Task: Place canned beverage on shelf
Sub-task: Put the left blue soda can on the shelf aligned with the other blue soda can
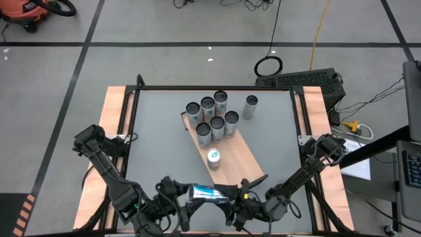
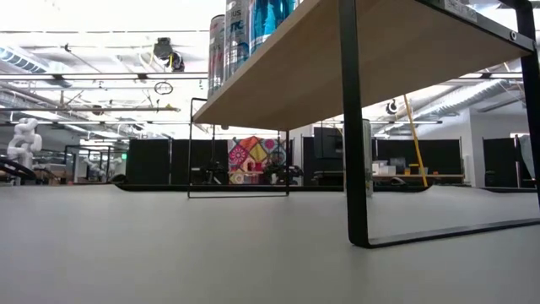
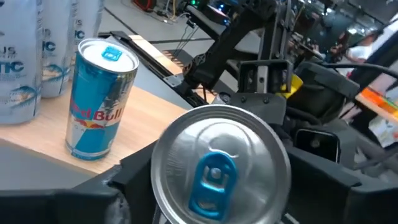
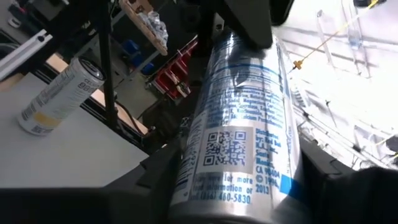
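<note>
Passing a can [image 1: 209, 193] between arms at the near table edge, seen from above: right gripper clasps one end while left gripper [image 1: 179, 197] opens to let go of the other. Next, the left must move clear so the right can carry it to the shelf [image 1: 230, 153]. In the left wrist view its silver top and blue tab face the camera; the right wrist view shows its blue-and-silver side.

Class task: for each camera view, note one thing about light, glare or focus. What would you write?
High view: even light, soft shadows beside the cans on the shelf. Low view: bright ceiling lights glare behind the shelf. Left wrist view: held can close and soft-edged. Right wrist view: washed-out white background, glare on the held can's side.
</note>
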You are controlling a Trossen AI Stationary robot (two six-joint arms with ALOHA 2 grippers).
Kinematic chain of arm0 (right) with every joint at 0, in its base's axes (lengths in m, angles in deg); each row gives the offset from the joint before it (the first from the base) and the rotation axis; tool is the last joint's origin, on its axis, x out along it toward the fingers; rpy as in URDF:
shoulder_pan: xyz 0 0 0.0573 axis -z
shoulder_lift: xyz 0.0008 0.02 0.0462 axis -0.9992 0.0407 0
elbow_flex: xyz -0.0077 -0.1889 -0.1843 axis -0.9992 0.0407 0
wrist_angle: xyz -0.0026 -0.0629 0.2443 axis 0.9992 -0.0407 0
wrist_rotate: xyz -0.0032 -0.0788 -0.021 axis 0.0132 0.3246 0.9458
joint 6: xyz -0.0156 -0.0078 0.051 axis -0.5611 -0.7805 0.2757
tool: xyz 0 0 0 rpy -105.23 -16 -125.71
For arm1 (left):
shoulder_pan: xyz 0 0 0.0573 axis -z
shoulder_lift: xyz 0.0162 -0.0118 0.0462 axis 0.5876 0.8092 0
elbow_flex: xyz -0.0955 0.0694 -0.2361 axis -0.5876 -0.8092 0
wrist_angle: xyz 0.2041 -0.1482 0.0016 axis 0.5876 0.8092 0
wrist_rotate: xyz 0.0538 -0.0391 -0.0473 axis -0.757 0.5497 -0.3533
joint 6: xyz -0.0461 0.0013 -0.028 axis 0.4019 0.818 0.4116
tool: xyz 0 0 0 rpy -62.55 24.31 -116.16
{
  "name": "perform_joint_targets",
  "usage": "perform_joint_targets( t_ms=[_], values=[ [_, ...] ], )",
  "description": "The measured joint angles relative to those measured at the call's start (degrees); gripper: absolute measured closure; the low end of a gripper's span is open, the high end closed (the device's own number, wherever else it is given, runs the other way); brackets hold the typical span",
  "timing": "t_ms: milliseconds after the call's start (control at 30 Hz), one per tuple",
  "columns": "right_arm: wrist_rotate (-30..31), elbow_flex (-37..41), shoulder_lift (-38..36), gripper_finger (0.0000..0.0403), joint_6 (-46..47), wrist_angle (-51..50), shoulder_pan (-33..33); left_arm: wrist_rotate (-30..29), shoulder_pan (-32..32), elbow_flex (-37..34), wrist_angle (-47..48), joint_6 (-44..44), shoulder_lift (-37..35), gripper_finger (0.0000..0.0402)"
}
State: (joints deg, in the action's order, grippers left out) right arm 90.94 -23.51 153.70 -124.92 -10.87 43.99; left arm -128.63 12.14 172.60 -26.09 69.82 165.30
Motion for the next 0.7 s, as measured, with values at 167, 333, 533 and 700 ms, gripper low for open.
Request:
perform_joint_targets(
  t_ms=[167, 333, 533, 700],
  values=[
    [2.2, 0.0, -0.1, 0.0217, 2.7, 0.6, -1.1, 0.0, 0.0, 0.0, -3.1, -7.6, 0.0, 0.0054],
    [2.7, 0.0, -0.1, 0.0222, 3.3, 3.3, -2.6, 0.0, 0.0, 0.0, -5.4, -16.8, 0.0, 0.0032],
    [2.9, 0.0, -1.2, 0.0218, 8.5, 4.4, -5.8, 0.1, 0.8, 0.0, -5.5, -25.2, 0.0, 0.0031],
    [5.7, 0.0, -2.1, 0.0222, 12.2, 4.2, -6.9, 0.2, 0.8, 0.0, -5.4, -29.2, 0.0, 0.0031]
  ],
)
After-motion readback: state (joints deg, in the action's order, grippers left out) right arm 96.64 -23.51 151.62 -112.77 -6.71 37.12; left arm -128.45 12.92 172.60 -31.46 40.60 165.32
